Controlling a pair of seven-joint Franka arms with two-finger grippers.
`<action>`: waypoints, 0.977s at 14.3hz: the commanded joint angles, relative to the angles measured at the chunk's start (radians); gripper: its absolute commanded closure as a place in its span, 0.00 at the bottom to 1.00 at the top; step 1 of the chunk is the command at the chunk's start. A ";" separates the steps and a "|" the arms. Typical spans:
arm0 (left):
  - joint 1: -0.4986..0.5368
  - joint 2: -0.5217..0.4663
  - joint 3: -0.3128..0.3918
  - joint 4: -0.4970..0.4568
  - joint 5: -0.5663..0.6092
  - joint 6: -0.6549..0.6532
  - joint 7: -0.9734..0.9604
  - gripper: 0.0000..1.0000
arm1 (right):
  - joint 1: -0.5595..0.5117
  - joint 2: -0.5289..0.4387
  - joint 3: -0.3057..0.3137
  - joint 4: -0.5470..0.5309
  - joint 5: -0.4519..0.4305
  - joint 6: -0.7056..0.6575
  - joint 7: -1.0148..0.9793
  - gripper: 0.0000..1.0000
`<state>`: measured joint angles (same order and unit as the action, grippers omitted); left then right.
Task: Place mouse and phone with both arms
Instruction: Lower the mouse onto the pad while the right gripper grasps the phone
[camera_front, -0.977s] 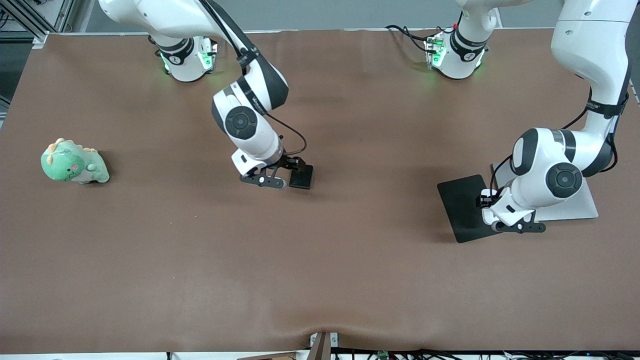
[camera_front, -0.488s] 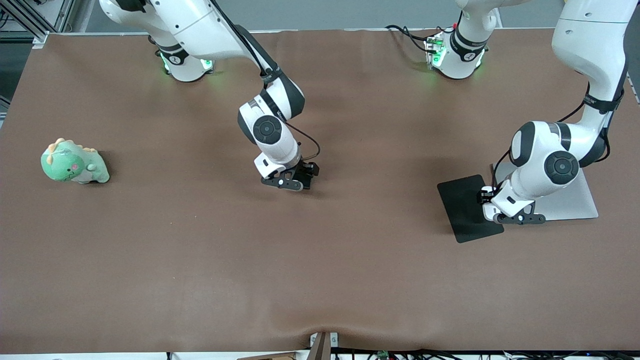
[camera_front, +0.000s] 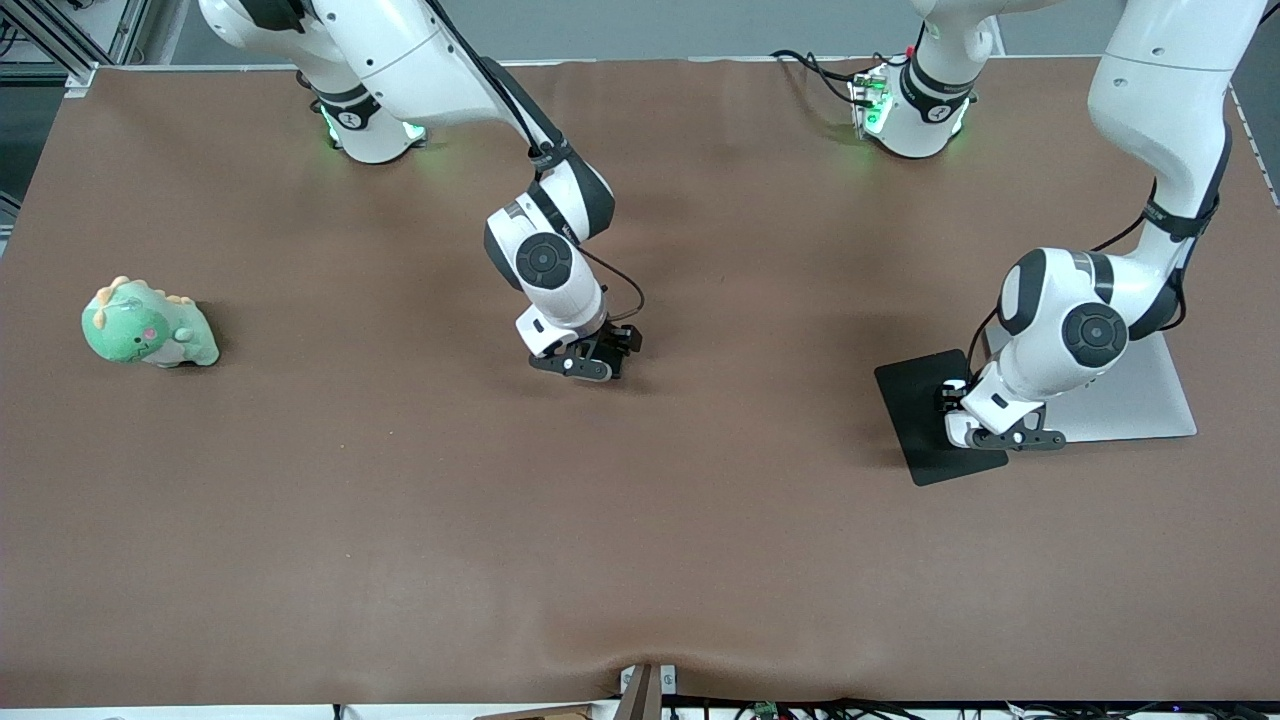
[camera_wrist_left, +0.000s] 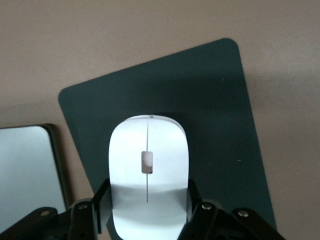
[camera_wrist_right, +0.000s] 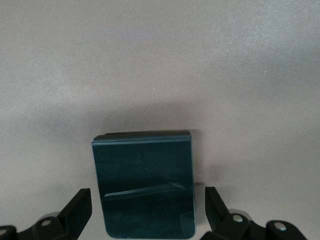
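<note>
Left hand (camera_wrist_left: 147, 210) clamped on mouse (camera_wrist_left: 148, 170), low over black mat (camera_wrist_left: 215, 125) beside silver laptop (camera_front: 1130, 400); mouse long axis running straight out from hand, along mat's length; right hand (camera_wrist_right: 145, 210) spread wide astride phone (camera_wrist_right: 144, 182), not gripping; phone flat on brown counter (camera_front: 400, 520) mid-table, long axis in line with hand; green plush toy (camera_front: 148, 326) well apart.

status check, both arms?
Left gripper shut on the mouse, over the black mat beside the laptop. Right gripper open, straddling the phone mid-table. Green plush toy well clear of both.
</note>
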<state>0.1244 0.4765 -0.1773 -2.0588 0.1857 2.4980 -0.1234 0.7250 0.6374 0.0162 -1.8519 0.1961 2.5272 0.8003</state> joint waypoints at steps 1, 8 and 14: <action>-0.005 0.010 -0.005 -0.007 0.021 0.027 -0.024 0.68 | 0.019 0.021 -0.016 0.019 -0.001 0.010 0.026 0.00; -0.028 0.021 -0.005 -0.007 0.020 0.035 -0.022 0.55 | 0.008 0.015 -0.013 0.028 -0.038 -0.008 0.025 1.00; -0.025 0.016 -0.004 0.011 0.023 0.029 -0.018 0.00 | -0.047 -0.091 -0.015 0.023 -0.038 -0.189 0.002 1.00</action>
<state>0.0964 0.5046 -0.1802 -2.0568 0.1857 2.5181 -0.1235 0.7165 0.6205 -0.0061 -1.8132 0.1770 2.4025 0.8021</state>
